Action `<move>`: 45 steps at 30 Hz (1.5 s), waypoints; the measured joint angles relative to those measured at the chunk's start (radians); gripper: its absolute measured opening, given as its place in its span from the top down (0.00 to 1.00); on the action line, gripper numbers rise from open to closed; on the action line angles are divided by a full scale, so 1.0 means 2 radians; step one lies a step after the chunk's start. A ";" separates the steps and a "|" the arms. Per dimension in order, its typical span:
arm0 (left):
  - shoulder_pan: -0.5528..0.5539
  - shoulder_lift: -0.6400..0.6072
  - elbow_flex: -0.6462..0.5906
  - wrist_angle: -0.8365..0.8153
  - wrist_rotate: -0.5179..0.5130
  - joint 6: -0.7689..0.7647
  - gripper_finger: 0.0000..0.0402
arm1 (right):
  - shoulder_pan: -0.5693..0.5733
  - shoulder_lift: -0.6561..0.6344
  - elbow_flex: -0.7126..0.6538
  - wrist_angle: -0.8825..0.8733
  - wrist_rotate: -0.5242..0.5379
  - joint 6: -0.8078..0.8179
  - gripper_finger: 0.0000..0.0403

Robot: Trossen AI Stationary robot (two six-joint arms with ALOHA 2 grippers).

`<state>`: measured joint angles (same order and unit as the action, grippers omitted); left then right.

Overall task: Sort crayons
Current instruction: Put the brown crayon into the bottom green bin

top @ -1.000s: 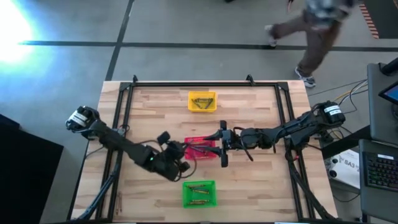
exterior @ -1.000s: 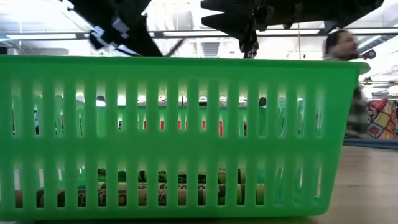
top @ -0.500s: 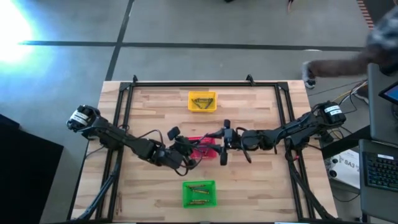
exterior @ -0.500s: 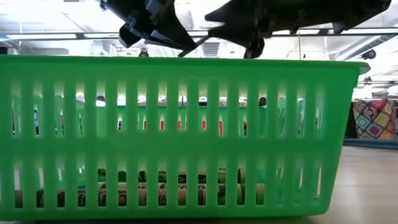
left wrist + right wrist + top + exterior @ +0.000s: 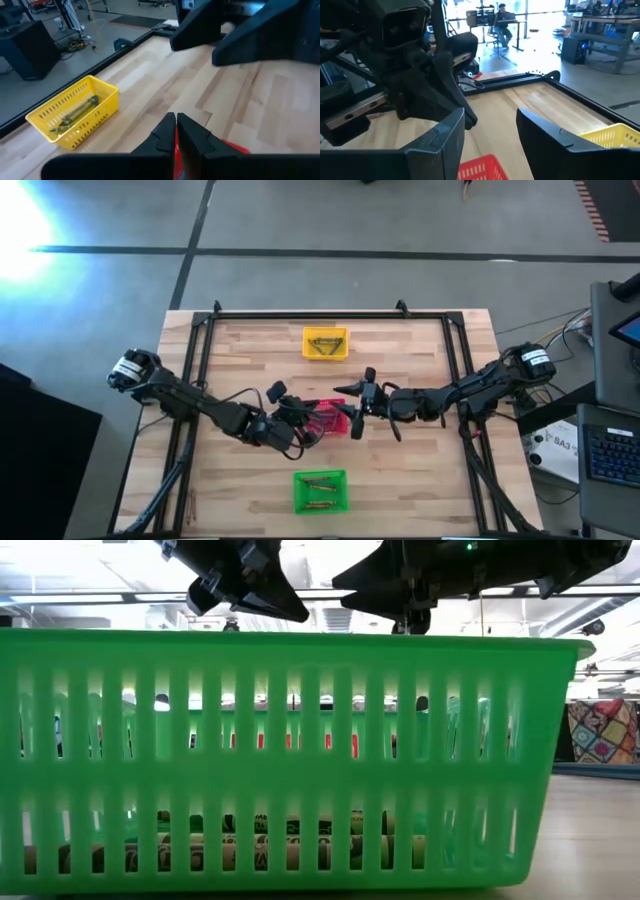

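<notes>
The left gripper point(image 5: 175, 131), its fingers pressed together, hangs over the left end of the red basket point(image 5: 322, 420) at the middle of the wooden table point(image 5: 400, 470), facing the right gripper point(image 5: 489, 132), whose fingers are spread over the basket's right end. Around the table lies grey floor, with benches and a seated person point(image 5: 502, 22) far behind. Crayons point(image 5: 318, 485) lie in the green basket point(image 5: 320, 491) just in front of the grippers, and more in the yellow basket point(image 5: 326, 343) behind them.
</notes>
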<state>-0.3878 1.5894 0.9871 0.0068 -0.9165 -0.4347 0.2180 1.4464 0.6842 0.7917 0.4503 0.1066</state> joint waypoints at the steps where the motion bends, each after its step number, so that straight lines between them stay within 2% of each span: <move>1: 0.000 0.000 0.000 -0.005 0.000 0.000 1.00 | 0.000 0.000 0.000 -0.002 0.000 0.000 0.58; 5: -0.001 -0.001 0.000 -0.019 0.014 -0.001 1.00 | 0.000 0.000 0.000 -0.020 -0.001 -0.001 0.58; 8: -0.010 -0.016 0.000 -0.087 0.064 -0.052 1.00 | 0.000 -0.008 0.000 -0.052 -0.001 0.004 0.58; 12: -0.048 -0.038 0.000 -0.264 0.141 -0.230 1.00 | 0.000 -0.033 0.000 -0.111 -0.002 0.012 0.58; 16: -0.124 -0.037 0.000 -0.405 0.220 -0.444 0.98 | 0.000 -0.061 0.000 -0.154 -0.002 0.024 0.58; 19: -0.185 -0.025 0.000 -0.431 0.279 -0.563 0.95 | 0.001 -0.079 0.000 -0.173 -0.002 0.032 0.58; 24: -0.245 0.005 0.000 -0.425 0.378 -0.685 0.83 | 0.004 -0.085 0.000 -0.178 -0.003 0.033 0.58; 29: -0.263 0.040 0.000 -0.426 0.497 -0.748 0.68 | 0.006 -0.081 0.000 -0.185 -0.005 0.029 0.58; 33: -0.270 0.067 0.004 -0.417 0.571 -0.781 0.61 | 0.006 -0.081 0.000 -0.188 -0.004 0.010 0.58; 45: -0.323 0.115 0.036 -0.416 0.653 -0.791 0.60 | 0.005 -0.071 -0.001 -0.188 -0.004 -0.011 0.58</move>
<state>-1.0331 1.8187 1.0584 -0.8246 0.3892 -2.0167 0.2287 1.3045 0.6830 0.4156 0.4416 0.0853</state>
